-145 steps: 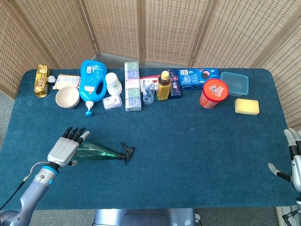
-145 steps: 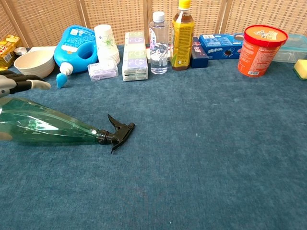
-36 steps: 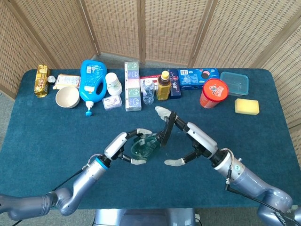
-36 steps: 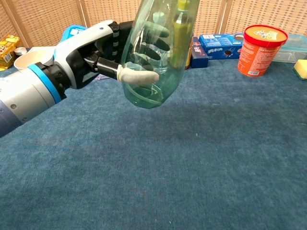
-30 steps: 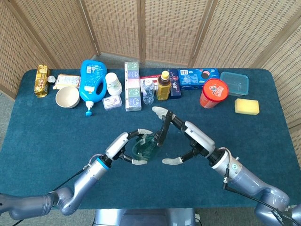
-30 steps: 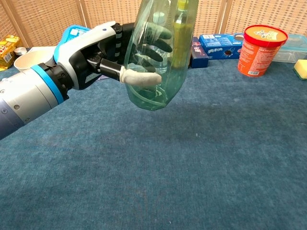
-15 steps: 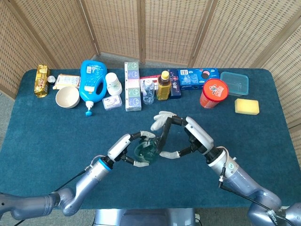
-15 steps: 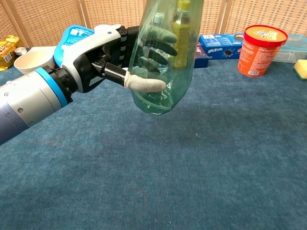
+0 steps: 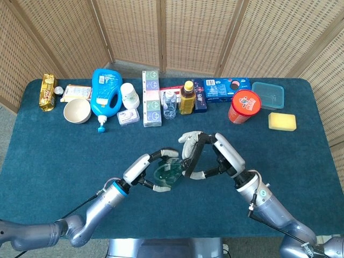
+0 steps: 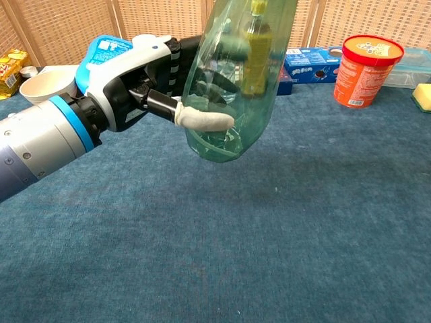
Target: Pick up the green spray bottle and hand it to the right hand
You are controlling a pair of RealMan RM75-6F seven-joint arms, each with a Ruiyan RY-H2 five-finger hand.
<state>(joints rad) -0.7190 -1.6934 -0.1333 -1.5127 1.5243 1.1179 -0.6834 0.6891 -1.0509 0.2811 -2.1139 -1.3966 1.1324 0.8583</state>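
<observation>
I had the clear green plastic spray bottle (image 10: pixel 237 81) up off the dark blue cloth-covered table (image 9: pixel 80 156), roughly upright w/ its base tilted toward me, over the table's middle. My left hand (image 10: pixel 145 77) was wrapped round the lower body of the bottle, thumb across the front, other fingers (image 10: pixel 222 50) visible thru the plastic behind. In the head view the same left hand (image 9: pixel 148 169) sat just left of the bottle (image 9: pixel 167 173), and my right hand (image 9: pixel 212 156) was in close on the other side, its fingers (image 9: pixel 189 138) curved round the black trigger head. Couldn't tell whether the right hand was actually gripping or only cupping it; the chest view didn't show that hand at all.

Along the far edge of the table stood a blue detergent jug (image 9: pixel 106 92), a cream bowl (image 9: pixel 77 110), a yellow-capped amber drink bottle (image 9: pixel 187 98), a small clear water bottle (image 9: pixel 170 104), a red-lidded orange tub (image 9: pixel 244 106) and a yellow sponge (image 9: pixel 282 121), all well apart from both hands.
</observation>
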